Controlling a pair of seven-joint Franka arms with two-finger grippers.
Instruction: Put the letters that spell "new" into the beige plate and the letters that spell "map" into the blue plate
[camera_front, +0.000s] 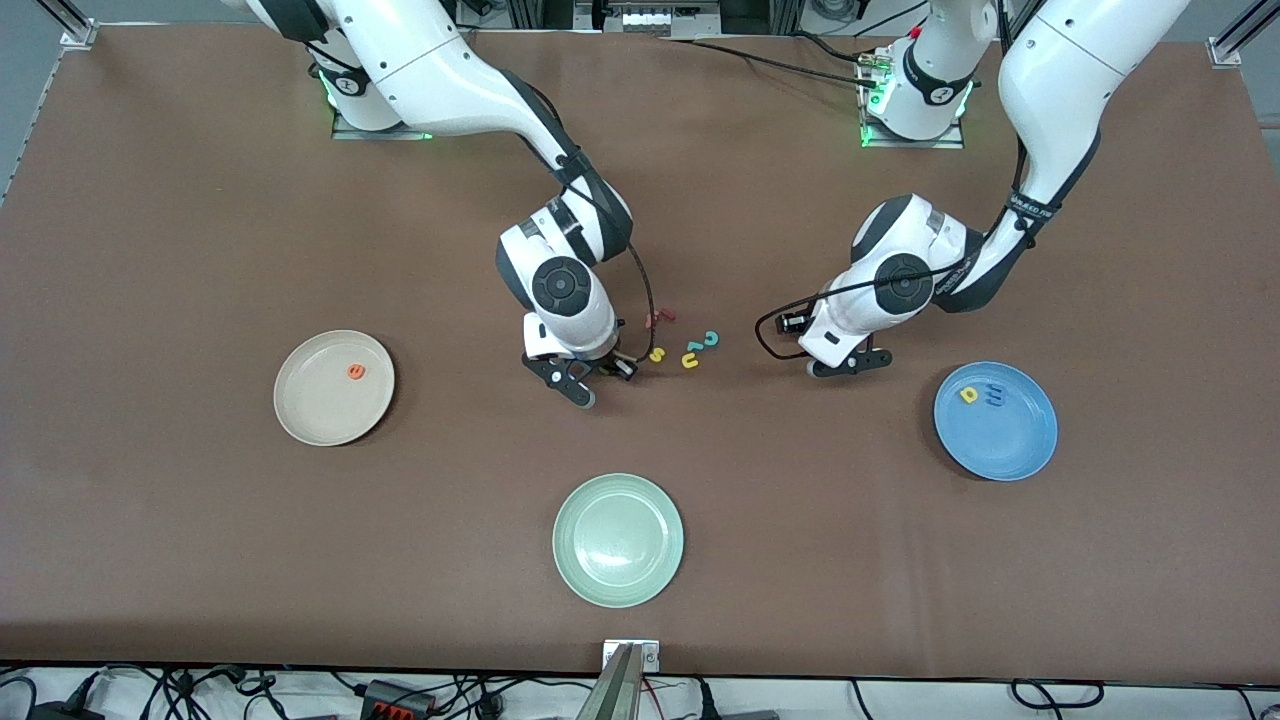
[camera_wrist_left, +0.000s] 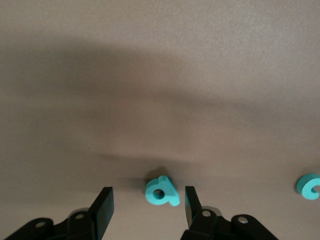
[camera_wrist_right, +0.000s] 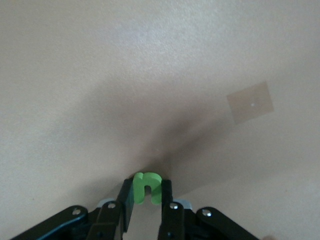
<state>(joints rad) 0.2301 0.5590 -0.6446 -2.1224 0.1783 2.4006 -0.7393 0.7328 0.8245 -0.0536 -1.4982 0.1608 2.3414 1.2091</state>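
Observation:
The beige plate (camera_front: 310, 410) lies toward the right arm's end with the orange "e" (camera_front: 356, 372) in it. In the blue plate (camera_front: 1010, 445), toward the left arm's end, are the yellow "a" (camera_front: 968, 394) and the blue "m" (camera_front: 994, 396). My right gripper (camera_wrist_right: 146, 189) (camera_front: 598, 378) is shut on the green "n" (camera_wrist_right: 146, 187), low over the table beside the loose letters. My left gripper (camera_wrist_left: 148, 196) (camera_front: 848, 365) is down at the table with its jaws apart. The teal "p" (camera_wrist_left: 161, 191) lies between them, touching neither. The front view does not show the "n" or the "p".
Loose letters lie between the two grippers: a pinkish-red piece (camera_front: 660, 318) I cannot read, a yellow "s" (camera_front: 657, 354), a yellow "u" (camera_front: 690, 360) and a teal "c" (camera_front: 710, 340) (camera_wrist_left: 310, 186). A pale green plate (camera_front: 618, 540) sits nearer the front camera.

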